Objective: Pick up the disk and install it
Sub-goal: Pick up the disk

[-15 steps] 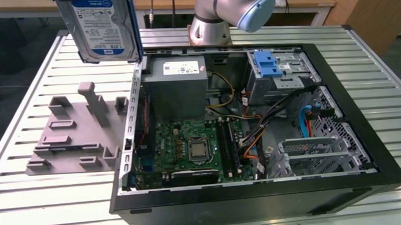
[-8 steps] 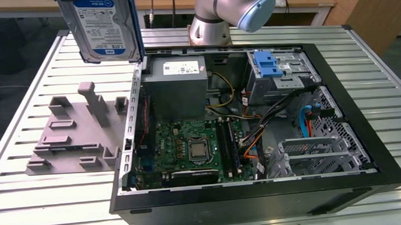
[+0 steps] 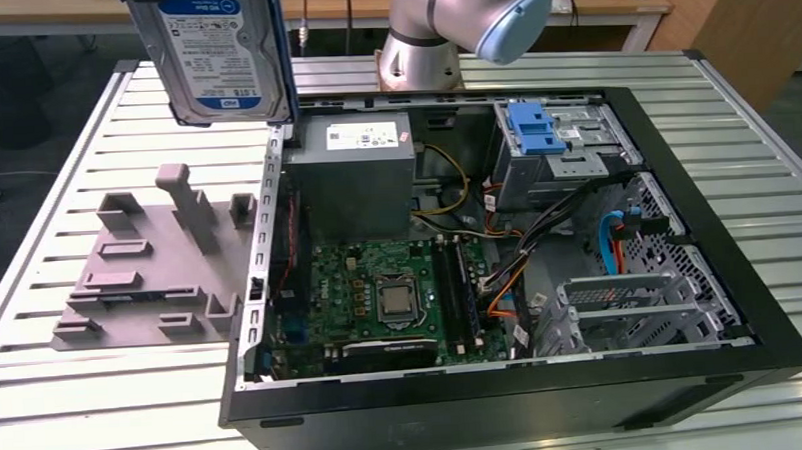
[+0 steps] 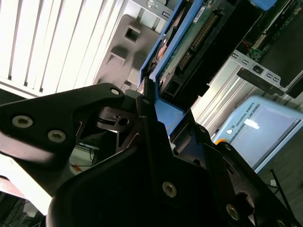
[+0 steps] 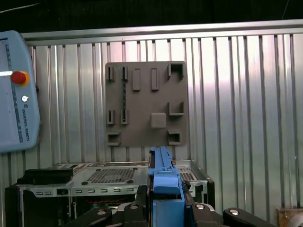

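Tool (image 4: 165,111) clamped on disk (image 3: 219,53); disk upright, hanging above slatted table (image 3: 118,135), beside open computer case (image 3: 515,411).

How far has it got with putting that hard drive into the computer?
Done: the pickup. The pincer is shut on the disk, gripping its blue carrier.
In hand: the disk hangs upright in the air, clear of the gray holder plate, near the open computer case at its edge on the exterior view's left.
Left: the installing itself. The disk is not yet inside the case.
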